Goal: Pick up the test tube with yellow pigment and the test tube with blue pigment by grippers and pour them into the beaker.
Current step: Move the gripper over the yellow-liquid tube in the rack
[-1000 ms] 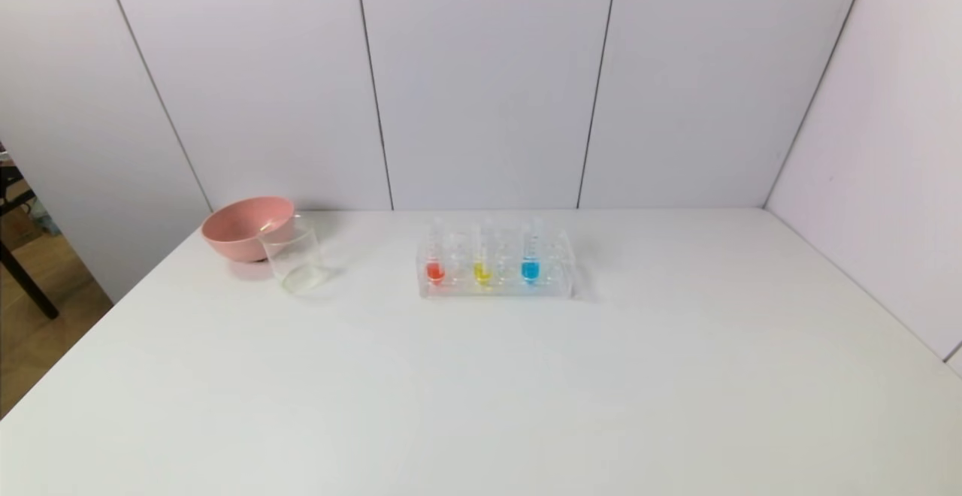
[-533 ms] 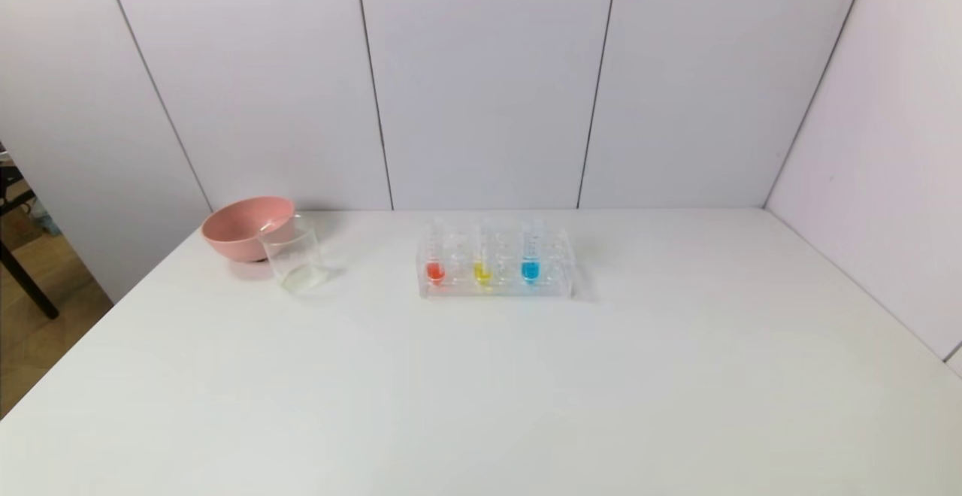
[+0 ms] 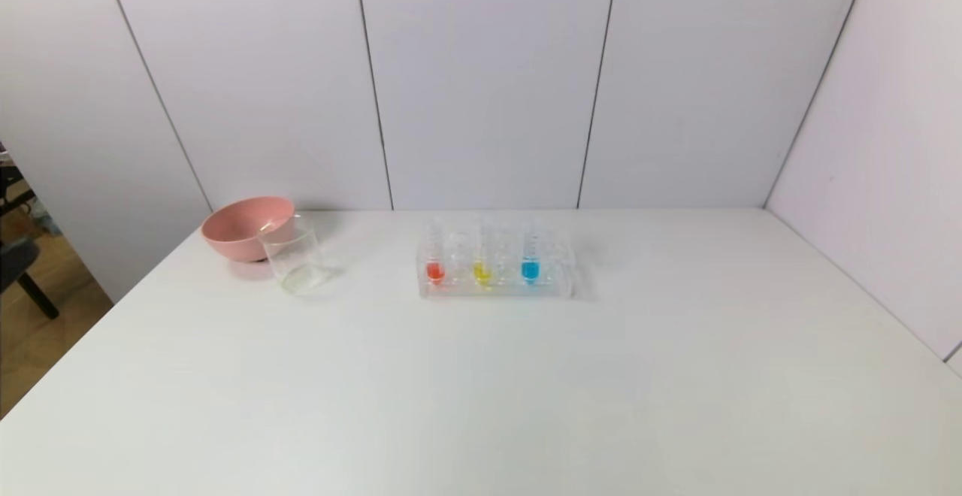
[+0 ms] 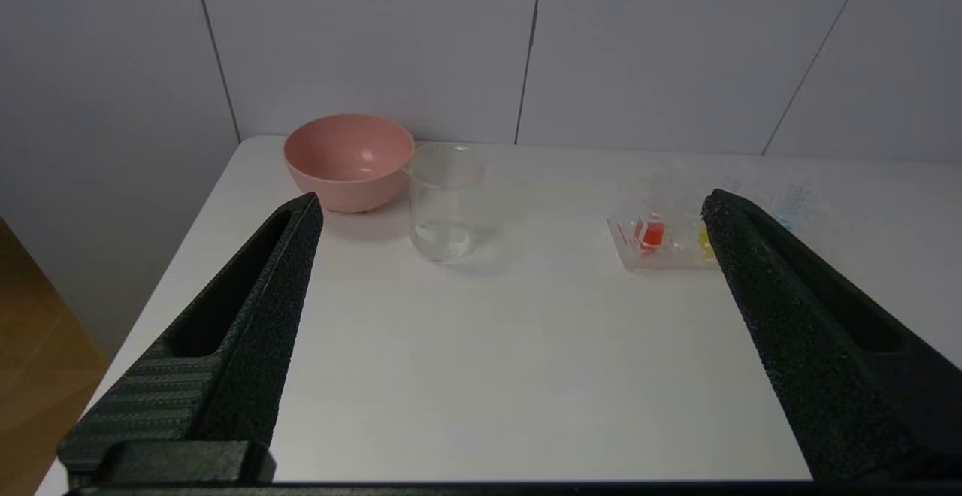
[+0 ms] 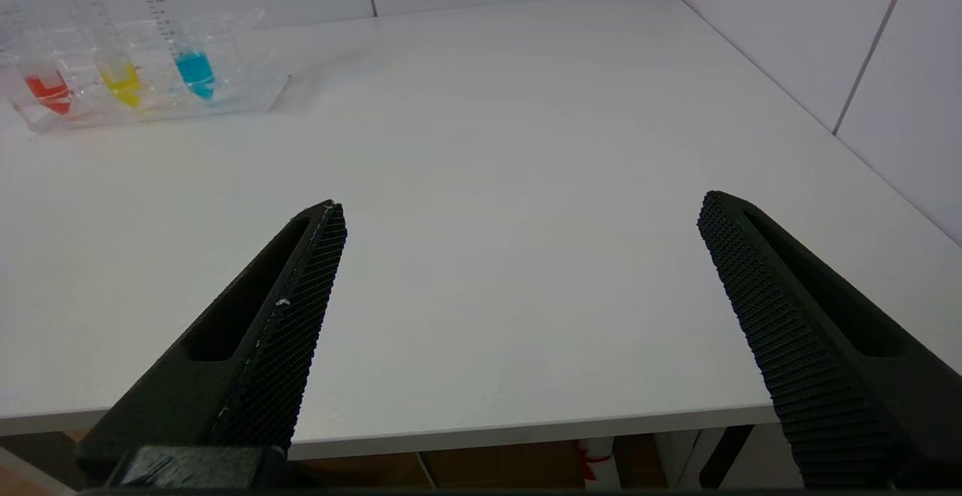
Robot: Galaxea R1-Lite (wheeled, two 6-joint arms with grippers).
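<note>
Nothing on the table [image 3: 481, 406] has shifted since the earlier head frames; only a dark shape beyond the table's left edge has changed. A clear rack [image 3: 496, 285] serves as the landmark, standing toward the back of the table near the wall. Three tubes stand upright in it in a row: the red tube [image 3: 435, 271] at its left end, the yellow tube [image 3: 482, 272] in the middle and the blue tube [image 3: 530, 270] to the right of that one. Left of the rack, well apart from it, stands the beaker [image 3: 294, 257], upright, with a little clear liquid at its bottom. A pink bowl [image 3: 246, 227] sits just behind and left of the beaker, farther from the rack, and looks to touch it. Neither arm shows in the head view. The left gripper [image 4: 511, 207] hangs near the table's front edge, on the beaker's side of the rack, its jaws spread wide with nothing between them. The right gripper [image 5: 522, 214] hangs at the front edge on the rack's other side, well apart from it, jaws likewise wide apart and holding nothing.
</note>
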